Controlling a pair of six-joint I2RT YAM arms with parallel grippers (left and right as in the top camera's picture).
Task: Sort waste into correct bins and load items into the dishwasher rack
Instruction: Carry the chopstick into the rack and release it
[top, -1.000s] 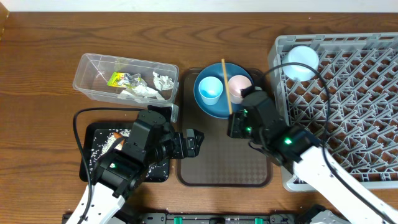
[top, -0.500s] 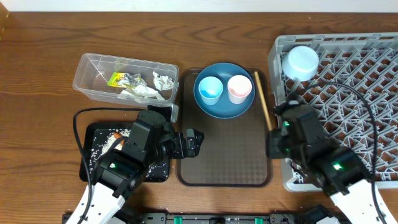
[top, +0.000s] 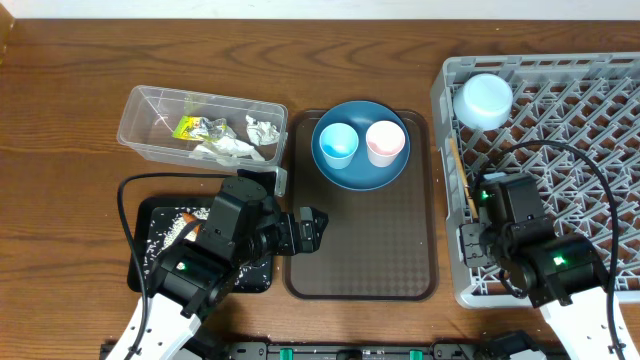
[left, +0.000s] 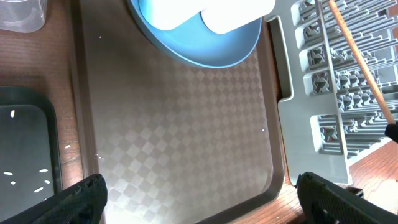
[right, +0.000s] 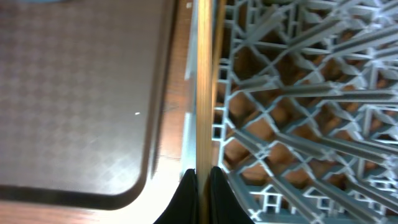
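Clamping the wooden chopsticks (right: 205, 93) at their near end, the right fingers (right: 187, 198) stand narrow, pinched onto the wood. The chopsticks run from the grip toward the far side, along the left wall of the dishwasher rack (top: 580, 110) — whether they touch that wall cannot be told. In the right wrist view they read as two wooden lines, so the pair can be separated by eye.

The left fingers (left: 81, 198) stand wide and hold nothing. They hang over the left edge of the brown serving tray (top: 360, 250), just beside the black tray (top: 145, 215).

Item positions:
- Dark-blue plate (top: 360, 177): on the far end of the brown serving tray.
- Light-blue cup (top: 338, 146) and pink cup (top: 385, 143): upright, side by side on the plate.
- Pale bowl (top: 484, 100): in the far-left corner of the rack.
- Clear tub (top: 135, 125): on the worktop (top: 60, 100), left of the brown serving tray — it contains the yellow-green wrapper (top: 187, 126) and crumpled white tissue (top: 262, 130).
- Rice grains (top: 178, 228): scattered in the black tray.
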